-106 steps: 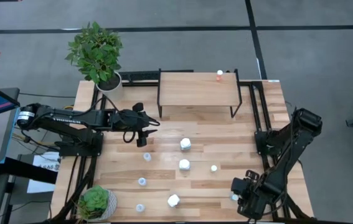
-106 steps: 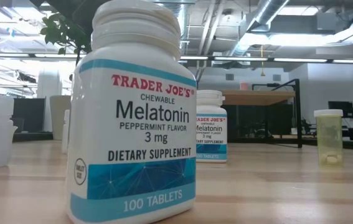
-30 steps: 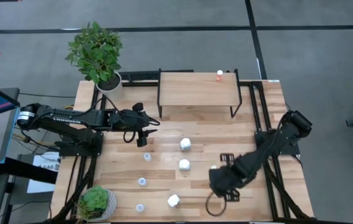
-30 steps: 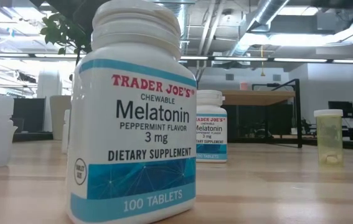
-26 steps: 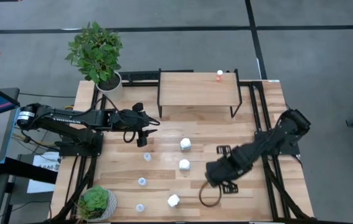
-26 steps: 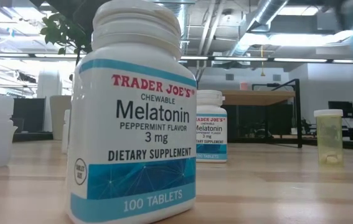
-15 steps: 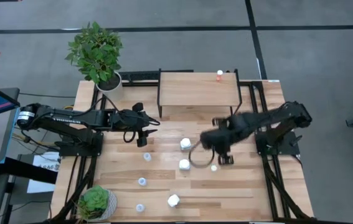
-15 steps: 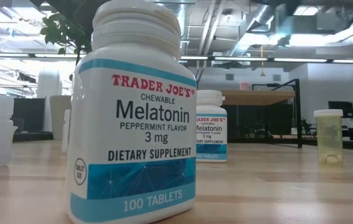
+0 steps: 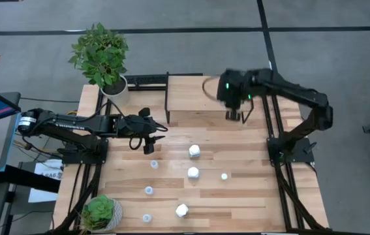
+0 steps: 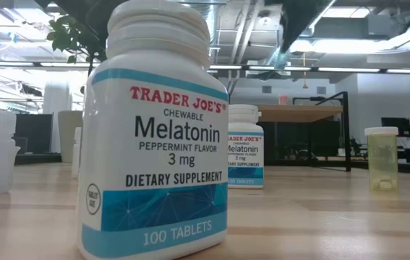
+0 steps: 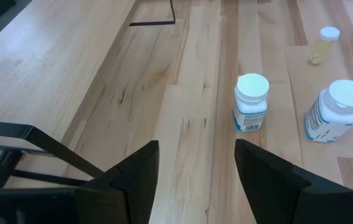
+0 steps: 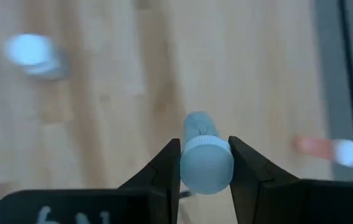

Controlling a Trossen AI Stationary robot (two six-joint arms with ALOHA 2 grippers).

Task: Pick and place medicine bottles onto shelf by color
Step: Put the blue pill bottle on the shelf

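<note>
My right gripper (image 9: 233, 112) hangs over the right part of the light-wood shelf (image 9: 191, 94), shut on a small pale bluish bottle (image 12: 205, 163). A red bottle (image 12: 319, 147) shows blurred on the shelf board beside it. White chunkier bottles (image 9: 194, 151) (image 9: 193, 173) (image 9: 182, 210) and small ones (image 9: 154, 164) (image 9: 224, 176) stand on the table. My left gripper (image 9: 151, 142) waits open over the table's left part, nothing between its fingers (image 11: 140, 174). The low view shows a large white bottle (image 10: 154, 130) close up and a yellow one (image 10: 382, 159). My right gripper pinches the small bottle at its pale cap (image 12: 207, 167) between the two fingers (image 12: 171, 163), one on each side. The fingers point down at the shelf board. The bottle is lifted clear, its body (image 12: 198, 127) reaching past the fingertips toward the wood.
A potted plant (image 9: 101, 55) stands at the table's far left corner and a smaller one (image 9: 100, 212) at the near left. Black shelf legs (image 9: 167, 98) rise at the shelf's corners. More small bottles (image 9: 149, 190) (image 9: 146, 218) stand in the near left area.
My right gripper has swung from the table's near right part toward the far edge and up over the shelf, carrying the small bottle shut between its fingers. The bottles on the table have stayed in place.
</note>
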